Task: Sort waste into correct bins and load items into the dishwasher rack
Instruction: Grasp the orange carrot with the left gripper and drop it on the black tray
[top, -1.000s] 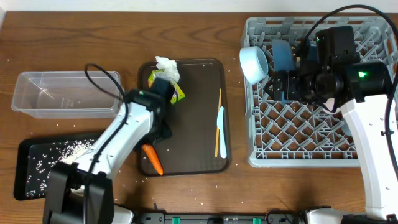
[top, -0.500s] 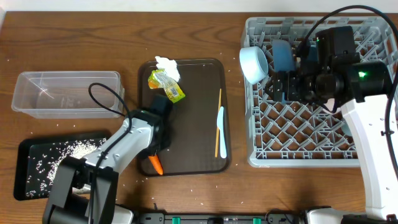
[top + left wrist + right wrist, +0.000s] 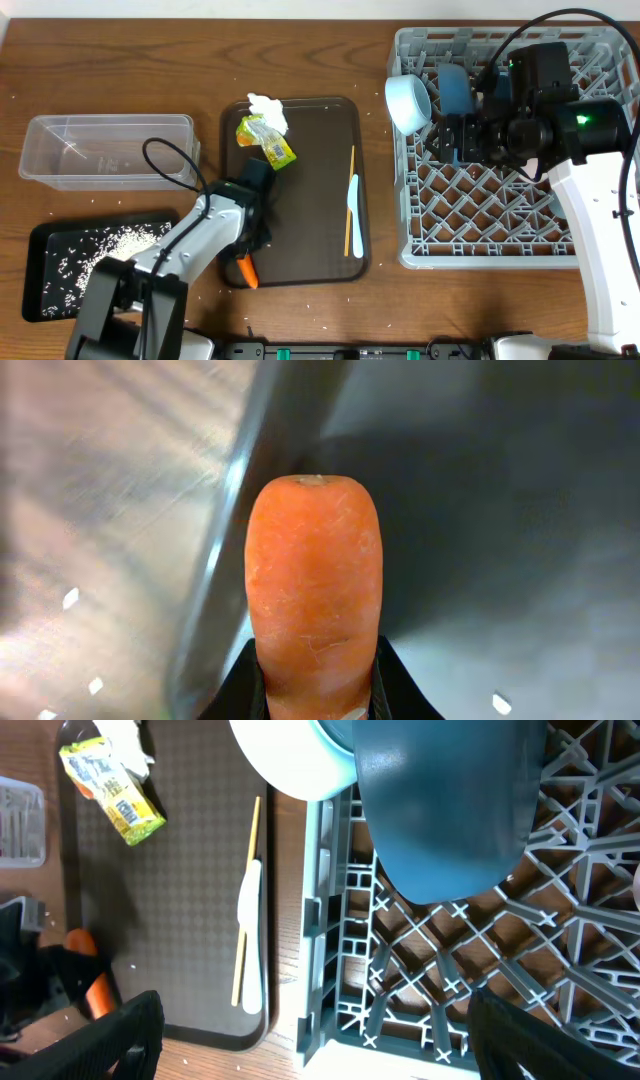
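The left hand (image 3: pixel 243 255) is pinching the orange carrot (image 3: pixel 313 590) at the lower left corner of the brown tray (image 3: pixel 310 230), probably to carry it to a bin, while the right hand (image 3: pixel 450 136) is hovering wide and empty over the rack (image 3: pixel 480 230) at right.

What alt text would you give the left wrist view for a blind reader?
An orange carrot fills the centre, blunt end up, its lower end gripped between the black fingers of the left gripper. Behind it lie a dark brown tray and wooden table with scattered rice grains.
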Tool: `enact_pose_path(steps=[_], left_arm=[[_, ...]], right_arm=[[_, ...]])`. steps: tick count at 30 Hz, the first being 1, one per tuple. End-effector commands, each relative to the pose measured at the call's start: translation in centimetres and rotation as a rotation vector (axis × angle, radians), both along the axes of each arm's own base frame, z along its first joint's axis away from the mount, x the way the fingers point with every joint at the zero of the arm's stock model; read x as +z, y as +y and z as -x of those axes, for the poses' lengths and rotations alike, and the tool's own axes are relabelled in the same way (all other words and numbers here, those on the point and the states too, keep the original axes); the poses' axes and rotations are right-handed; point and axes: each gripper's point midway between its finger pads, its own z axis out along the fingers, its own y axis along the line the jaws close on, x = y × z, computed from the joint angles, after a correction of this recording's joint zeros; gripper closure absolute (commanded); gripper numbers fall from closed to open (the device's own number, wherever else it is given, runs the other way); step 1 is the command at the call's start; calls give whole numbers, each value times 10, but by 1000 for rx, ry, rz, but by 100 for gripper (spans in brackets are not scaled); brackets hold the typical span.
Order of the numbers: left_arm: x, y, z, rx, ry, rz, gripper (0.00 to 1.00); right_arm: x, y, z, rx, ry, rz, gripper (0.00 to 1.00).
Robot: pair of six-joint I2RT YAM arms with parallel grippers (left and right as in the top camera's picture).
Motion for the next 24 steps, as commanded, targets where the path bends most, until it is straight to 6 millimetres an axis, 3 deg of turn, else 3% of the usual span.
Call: enact_pose_path(steps=[1, 7, 11, 18, 24], left_arm=[[35, 1, -18, 18, -125, 26, 94], [81, 29, -20, 140, -289, 55, 94], [97, 90, -1, 402, -337, -88, 94], [88, 157, 15, 774, -330, -168, 94], [67, 186, 18, 983, -295, -179, 93]], right_arm=[[6, 2, 3, 21, -25, 8, 9], [6, 2, 2, 21, -27, 7, 9], [7, 2, 1, 21, -31, 6, 9], [7, 3, 1, 21, -33, 6, 8], [6, 2, 2, 21, -27, 7, 8]])
